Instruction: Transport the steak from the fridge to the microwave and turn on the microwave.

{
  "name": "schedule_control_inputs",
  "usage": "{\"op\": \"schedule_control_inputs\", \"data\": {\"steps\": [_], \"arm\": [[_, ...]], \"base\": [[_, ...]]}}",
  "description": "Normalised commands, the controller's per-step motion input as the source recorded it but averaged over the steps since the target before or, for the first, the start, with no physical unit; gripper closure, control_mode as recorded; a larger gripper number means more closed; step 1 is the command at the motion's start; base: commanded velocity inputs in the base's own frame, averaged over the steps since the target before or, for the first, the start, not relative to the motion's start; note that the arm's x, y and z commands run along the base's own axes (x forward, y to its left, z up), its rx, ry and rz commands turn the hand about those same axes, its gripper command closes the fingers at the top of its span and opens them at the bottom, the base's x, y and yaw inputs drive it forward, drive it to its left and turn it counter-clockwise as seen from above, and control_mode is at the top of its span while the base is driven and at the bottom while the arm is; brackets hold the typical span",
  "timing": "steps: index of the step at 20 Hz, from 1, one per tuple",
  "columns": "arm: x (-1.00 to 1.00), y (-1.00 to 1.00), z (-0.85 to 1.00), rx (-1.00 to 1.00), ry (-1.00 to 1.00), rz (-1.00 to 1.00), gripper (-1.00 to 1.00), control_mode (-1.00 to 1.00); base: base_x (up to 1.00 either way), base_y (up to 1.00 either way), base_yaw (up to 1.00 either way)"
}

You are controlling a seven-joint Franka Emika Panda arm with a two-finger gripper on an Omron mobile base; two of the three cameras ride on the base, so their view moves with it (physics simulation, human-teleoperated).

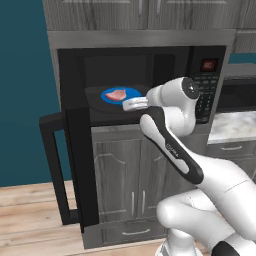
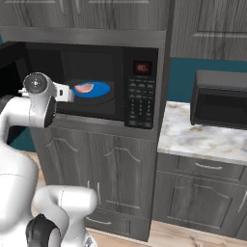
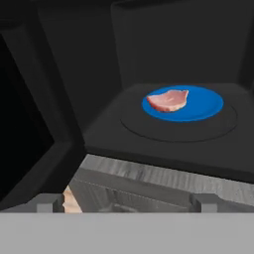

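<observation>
The steak [image 1: 116,94] [image 2: 84,88] [image 3: 169,100], a pink-red slab, lies on a blue plate [image 1: 132,93] [image 2: 100,89] [image 3: 206,106] on the turntable inside the black microwave [image 1: 205,85] [image 2: 140,91]. The microwave's door [image 1: 75,165] is swung wide open to the left. My gripper [image 1: 128,104] [image 2: 72,94] [image 3: 128,203] hovers just outside the oven's opening, in front of the plate and apart from it. It is open, its fingertips [image 3: 49,202] far apart, with nothing between them. The fridge is out of view.
A second black oven [image 2: 222,99] [image 1: 237,95] stands on the marble counter [image 2: 202,140] to the right. Grey wood cabinets [image 2: 120,173] sit below and above. The open door sticks out over the wooden floor [image 1: 30,220] at the left.
</observation>
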Motion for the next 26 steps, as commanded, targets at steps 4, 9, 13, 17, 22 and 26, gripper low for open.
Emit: {"op": "schedule_control_inputs", "data": {"steps": [4,9,13,17,22,26], "arm": [[-0.65,-0.03,0.09,0.04,0.23,0.0,-1.0,-1.0],[-0.8,-0.09,0.06,0.15,0.05,-0.04,-1.0,-1.0],[-0.64,-0.01,0.02,0.18,0.23,-0.11,-1.0,-1.0],[-0.6,0.0,-0.01,0.18,0.31,-0.07,-1.0,-1.0],[-0.56,0.0,-0.03,0.18,0.19,-0.01,-1.0,-1.0],[-0.64,-0.13,0.0,0.16,0.0,0.01,-1.0,-1.0]], "base": [[0.0,0.0,0.0],[0.0,0.0,0.0],[0.0,0.0,0.0],[0.0,0.0,0.0],[0.0,0.0,0.0],[0.0,0.0,0.0]]}}
